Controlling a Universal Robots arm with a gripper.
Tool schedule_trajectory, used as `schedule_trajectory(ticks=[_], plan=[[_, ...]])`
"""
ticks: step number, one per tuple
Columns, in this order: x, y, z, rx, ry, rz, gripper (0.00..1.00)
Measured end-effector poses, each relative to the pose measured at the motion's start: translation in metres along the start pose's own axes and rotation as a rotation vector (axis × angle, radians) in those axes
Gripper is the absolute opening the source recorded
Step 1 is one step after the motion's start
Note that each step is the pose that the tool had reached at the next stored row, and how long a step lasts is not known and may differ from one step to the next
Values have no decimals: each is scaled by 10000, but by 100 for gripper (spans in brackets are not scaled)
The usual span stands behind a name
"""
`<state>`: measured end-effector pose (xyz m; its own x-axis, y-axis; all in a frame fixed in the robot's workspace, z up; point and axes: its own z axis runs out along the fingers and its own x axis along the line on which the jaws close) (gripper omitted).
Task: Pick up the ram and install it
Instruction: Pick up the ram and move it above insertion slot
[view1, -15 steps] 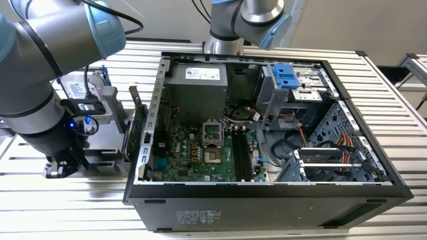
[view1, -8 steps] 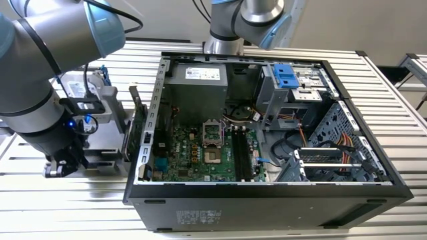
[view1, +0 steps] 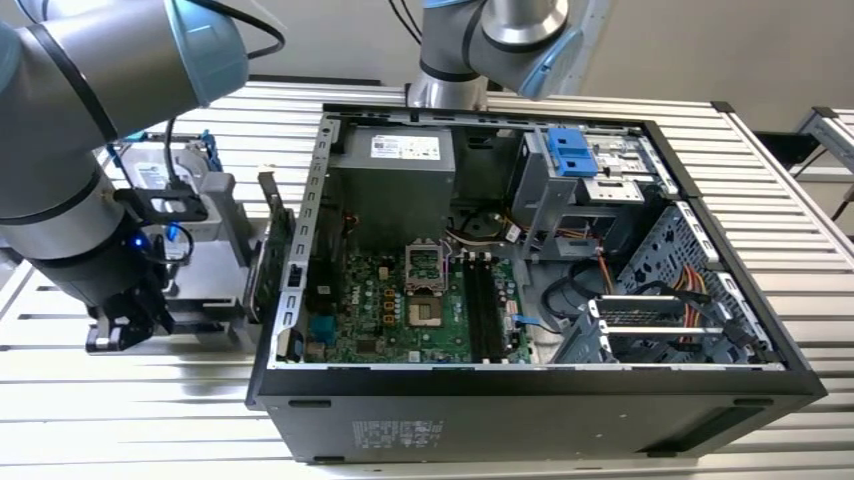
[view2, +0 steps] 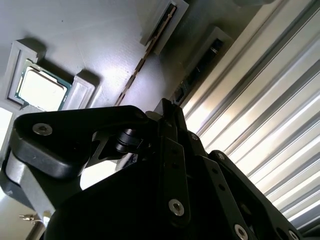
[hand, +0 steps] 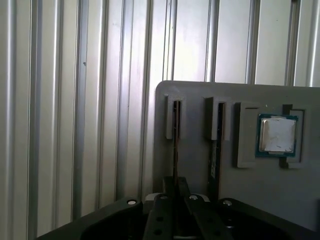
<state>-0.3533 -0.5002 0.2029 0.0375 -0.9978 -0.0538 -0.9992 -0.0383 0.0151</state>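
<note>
- Setting: a pale, ribbed aluminium surface (view1: 120, 400) with a plain grey wall behind. An open computer case (view1: 534, 400) lies on its side on it.
- Task item: the ram (hand: 176, 145) stands on its long edge in a grey holder (hand: 195, 150), in the slot nearest the holder's edge. In the second wrist view it is the dark strip (view2: 197, 70) next to the ribbed surface. The holder sits outside the case, at the exterior view's left, well apart from the motherboard (view1: 387, 320).
- Jaws: the gripper (hand: 175, 182) hangs low over the holder. Its jaws are drawn in against the ram's two flat faces and pinch its upper edge. The far end of the ram is seated in the slot block.
- Handling, judged: a light, stiff, thin board, fragile if bent or twisted. Its smooth faces offer little friction. The soundest hold looks to be across the flat faces near the top edge, clear of the contact edge. A pull out of line with the slot could bind or flex it.
- Neighbours: a second stick (hand: 218, 145) stands just beside it in the next slot. A processor (hand: 277, 134) rests in a recess farther along the holder.
- Destination: the long black memory slots (view1: 483, 305) lie inside the case. The ram is not yet installed.
</note>
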Motion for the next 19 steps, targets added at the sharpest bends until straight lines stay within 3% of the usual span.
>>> schedule_trajectory(ticks=[19], plan=[[-7, 2, -132, 0, -1, 0, 0]])
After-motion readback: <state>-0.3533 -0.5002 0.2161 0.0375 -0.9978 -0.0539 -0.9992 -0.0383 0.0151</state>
